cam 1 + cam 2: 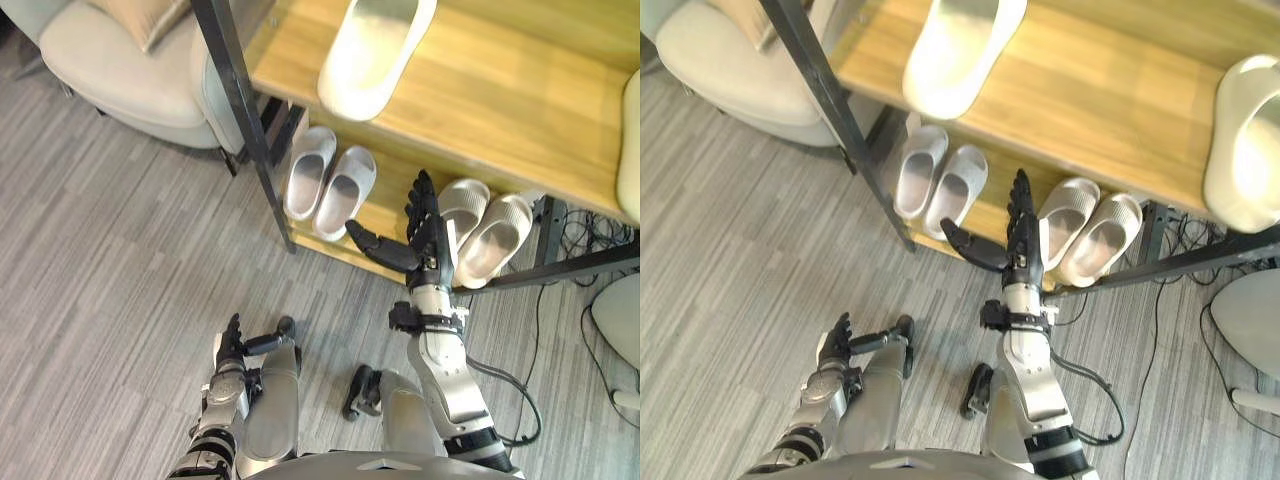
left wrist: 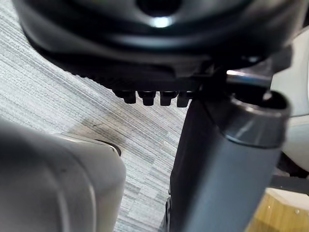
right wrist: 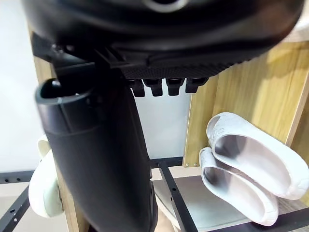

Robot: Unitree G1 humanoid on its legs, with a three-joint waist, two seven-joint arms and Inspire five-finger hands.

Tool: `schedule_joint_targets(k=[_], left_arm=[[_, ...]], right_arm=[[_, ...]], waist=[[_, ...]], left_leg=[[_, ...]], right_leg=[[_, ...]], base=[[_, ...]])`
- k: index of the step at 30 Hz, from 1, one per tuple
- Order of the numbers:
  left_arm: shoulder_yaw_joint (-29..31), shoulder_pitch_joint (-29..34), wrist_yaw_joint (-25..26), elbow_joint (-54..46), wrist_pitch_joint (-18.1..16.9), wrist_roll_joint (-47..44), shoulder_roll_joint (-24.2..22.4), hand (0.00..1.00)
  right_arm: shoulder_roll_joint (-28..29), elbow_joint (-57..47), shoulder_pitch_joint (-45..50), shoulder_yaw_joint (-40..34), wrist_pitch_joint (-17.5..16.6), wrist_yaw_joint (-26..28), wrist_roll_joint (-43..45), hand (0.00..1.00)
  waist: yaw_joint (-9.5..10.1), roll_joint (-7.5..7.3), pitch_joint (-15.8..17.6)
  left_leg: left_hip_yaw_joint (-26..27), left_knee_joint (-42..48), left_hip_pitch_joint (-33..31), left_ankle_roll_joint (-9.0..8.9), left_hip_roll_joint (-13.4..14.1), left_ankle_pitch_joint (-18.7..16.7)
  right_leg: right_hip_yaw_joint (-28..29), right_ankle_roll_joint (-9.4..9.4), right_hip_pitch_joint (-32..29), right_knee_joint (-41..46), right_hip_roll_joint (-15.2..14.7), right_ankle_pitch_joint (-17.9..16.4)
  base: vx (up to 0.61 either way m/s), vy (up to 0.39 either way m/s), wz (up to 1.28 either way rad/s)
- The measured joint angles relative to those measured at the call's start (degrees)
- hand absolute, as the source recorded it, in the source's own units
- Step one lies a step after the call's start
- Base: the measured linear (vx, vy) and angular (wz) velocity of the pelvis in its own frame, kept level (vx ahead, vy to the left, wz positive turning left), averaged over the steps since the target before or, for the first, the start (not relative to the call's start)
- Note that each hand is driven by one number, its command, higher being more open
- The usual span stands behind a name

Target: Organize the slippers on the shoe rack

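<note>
A wooden shoe rack (image 1: pixel 500 100) with a black metal frame stands ahead. Its upper shelf bears a white slipper (image 1: pixel 375 50), and a second white slipper (image 1: pixel 1245 140) lies at the right end. On the lower shelf (image 1: pixel 388 212) a pale grey pair (image 1: pixel 330 180) sits at the left and a beige pair (image 1: pixel 480 228) at the right. My right hand (image 1: pixel 428 245) is open with the thumb spread, raised in front of the lower shelf between the two pairs and holding nothing. The pale grey pair (image 3: pixel 246 164) lies to its left. My left hand (image 1: pixel 232 348) hangs open low over the floor.
A light grey armchair (image 1: pixel 130 70) stands left of the rack, close to the slanted black frame post (image 1: pixel 245 120). Cables (image 1: pixel 590 235) trail on the floor behind the rack's right end, beside a white rounded object (image 1: pixel 615 320). Grey striped flooring (image 1: pixel 120 260) spreads to the left.
</note>
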Motion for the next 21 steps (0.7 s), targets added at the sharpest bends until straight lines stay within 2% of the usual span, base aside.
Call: schedule_joint_targets(k=[3, 8, 9, 11, 21], left_arm=[[-3.6, 0.9, -1.1, 3.3, 0.1, 1.0, 1.2, 1.0], [-6.0, 1.9, -3.1, 4.8, 0.1, 3.2, 1.2, 1.0], [-6.1, 2.0, -3.2, 4.8, 0.1, 3.2, 1.2, 1.0], [-7.6, 3.4, -4.2, 5.0, 0.1, 4.5, 1.2, 1.0], [-11.1, 4.3, -5.9, 5.9, 0.2, 6.8, 1.3, 1.0]], right_arm=[[-2.8, 7.0, 1.5, -1.6, 0.0, 2.3, -1.8, 1.0], [-6.2, 19.2, 3.6, -5.4, 0.6, 5.9, -2.7, 1.0], [-6.5, 19.7, 3.8, -5.5, 0.6, 6.0, -2.7, 1.0], [-7.7, 26.9, 4.9, -7.5, 0.9, 7.7, -2.7, 1.0], [-8.5, 49.9, 3.5, -9.4, 2.6, 9.6, -3.7, 1.0]], waist=[[-1.79, 0.31, -2.7], [-2.38, 1.58, -4.2], [-2.45, 1.71, -4.3], [-3.2, 3.08, -5.4], [-3.52, 4.51, -7.4]], left_leg=[[0.7, -8.7, 5.9, 0.36, -0.1, 3.3], [1.7, -15.8, 12.8, 0.62, -0.6, 5.9], [1.7, -16.1, 13.1, 0.66, -0.6, 6.0], [1.5, -19.3, 16.1, 0.81, -1.1, 7.4], [0.9, -26.2, 22.1, 0.85, -0.9, 10.9]], right_leg=[[0.0, 0.69, 5.4, -9.2, 1.2, 4.3], [0.1, 1.38, 11.8, -16.8, 1.7, 7.7], [0.0, 1.38, 12.0, -17.1, 1.7, 7.8], [-0.4, 1.7, 14.6, -19.2, 1.7, 8.7], [-0.5, 1.5, 18.0, -20.6, 2.4, 9.2]], base=[[0.14, 0.052, -0.1], [0.05, 0.015, -0.07], [0.0, 0.0, 0.0], [-0.01, 0.007, 0.05], [-0.03, -0.011, 0.02]])
